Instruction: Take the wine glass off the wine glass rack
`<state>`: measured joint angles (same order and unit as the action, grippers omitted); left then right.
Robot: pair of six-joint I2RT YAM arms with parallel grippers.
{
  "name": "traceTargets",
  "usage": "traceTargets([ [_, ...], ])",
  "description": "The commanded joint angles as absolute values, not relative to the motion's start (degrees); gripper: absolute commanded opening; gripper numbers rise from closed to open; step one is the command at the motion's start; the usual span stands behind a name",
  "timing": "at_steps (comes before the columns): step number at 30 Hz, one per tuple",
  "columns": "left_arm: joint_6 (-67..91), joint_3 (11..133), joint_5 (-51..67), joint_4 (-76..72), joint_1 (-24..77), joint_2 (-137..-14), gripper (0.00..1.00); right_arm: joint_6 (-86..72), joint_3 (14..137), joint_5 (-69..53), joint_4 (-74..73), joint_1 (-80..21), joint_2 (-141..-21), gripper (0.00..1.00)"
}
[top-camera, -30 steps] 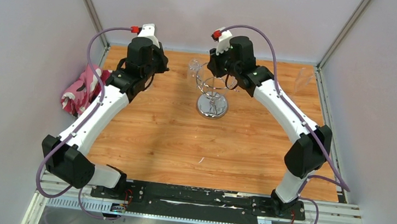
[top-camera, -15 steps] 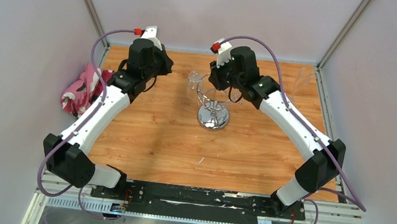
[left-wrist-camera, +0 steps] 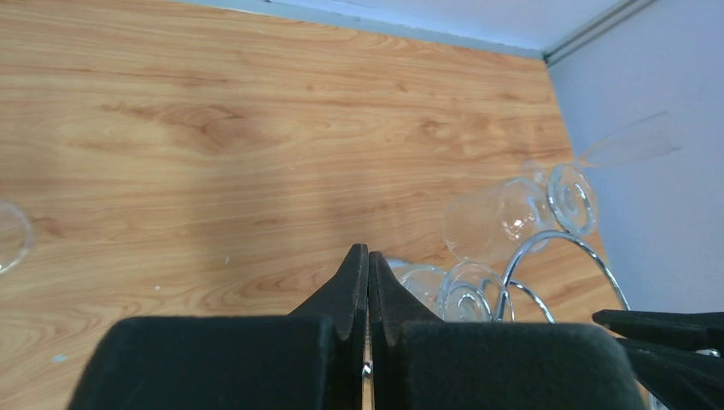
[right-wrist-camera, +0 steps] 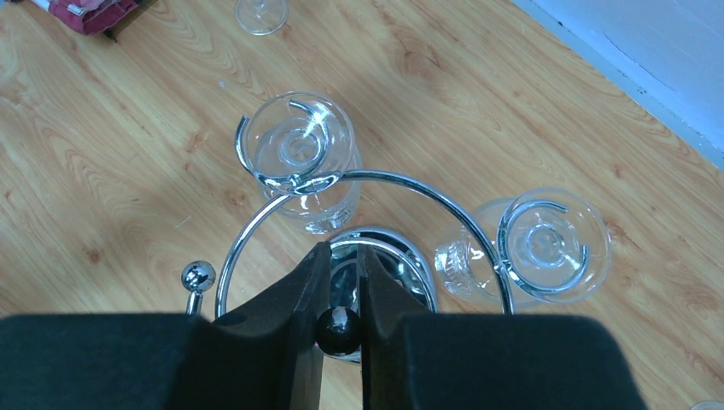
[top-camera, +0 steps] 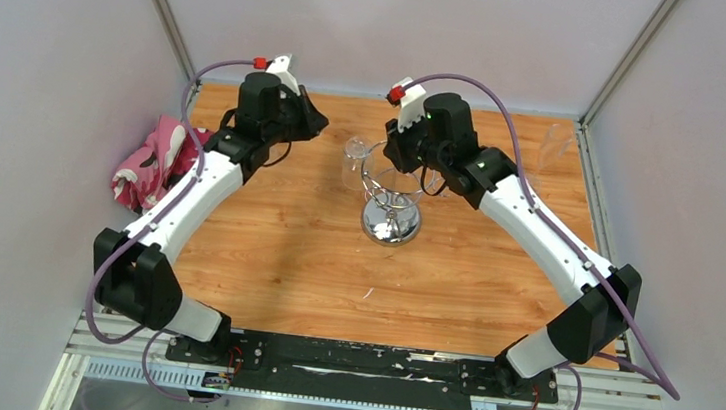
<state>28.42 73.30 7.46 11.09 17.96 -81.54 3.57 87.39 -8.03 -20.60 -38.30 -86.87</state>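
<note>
The chrome wine glass rack (top-camera: 390,218) stands mid-table, its mirrored base and wire ring showing in the right wrist view (right-wrist-camera: 256,226). Two clear wine glasses hang upside down in its loops: one (right-wrist-camera: 297,149) on the left, also in the top view (top-camera: 354,157), and one (right-wrist-camera: 551,243) on the right. My right gripper (right-wrist-camera: 343,256) is directly above the rack, shut on the dark ball (right-wrist-camera: 338,330) topping its central post. My left gripper (left-wrist-camera: 368,252) is shut and empty, left of the rack (top-camera: 315,120). The glasses (left-wrist-camera: 499,213) lie ahead and to its right.
A pink patterned cloth (top-camera: 152,165) lies at the left wall. A loose glass (right-wrist-camera: 260,10) sits on the table between cloth and rack. A tall clear flute (top-camera: 555,148) stands by the right wall. Grey walls enclose the wooden table (top-camera: 284,258).
My left gripper has moved right, closer to the rack. My right gripper and the rack it holds have shifted slightly toward the near side.
</note>
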Motion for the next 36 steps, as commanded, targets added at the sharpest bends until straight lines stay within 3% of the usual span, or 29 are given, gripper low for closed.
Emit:
traceTargets([
  [1,34.7,70.33,21.15,2.06,12.97,-83.25,0.0,4.73,87.9,-7.29,-13.93,-39.33,-82.88,0.15],
  [5,41.82,66.88,32.6,-8.42,8.28,-84.44,0.06,4.66,87.63,-7.56,-13.79,-39.46,-82.9,0.36],
  [11,42.8,68.78,41.17,-9.92,7.25,-87.52,0.2,4.49,86.77,-7.42,-13.13,-39.48,-82.42,0.66],
  [19,42.01,70.43,49.24,-9.98,7.27,-89.87,0.35,3.53,82.38,-4.91,-8.49,-39.52,-78.43,0.68],
  [27,41.15,71.67,59.28,-10.03,7.29,-93.53,0.37,3.05,79.44,-1.96,-5.21,-39.46,-74.1,0.65],
  [36,40.0,69.74,60.91,-10.1,7.87,-95.0,0.35,2.64,77.75,-0.64,-3.86,-39.48,-72.5,0.64],
])
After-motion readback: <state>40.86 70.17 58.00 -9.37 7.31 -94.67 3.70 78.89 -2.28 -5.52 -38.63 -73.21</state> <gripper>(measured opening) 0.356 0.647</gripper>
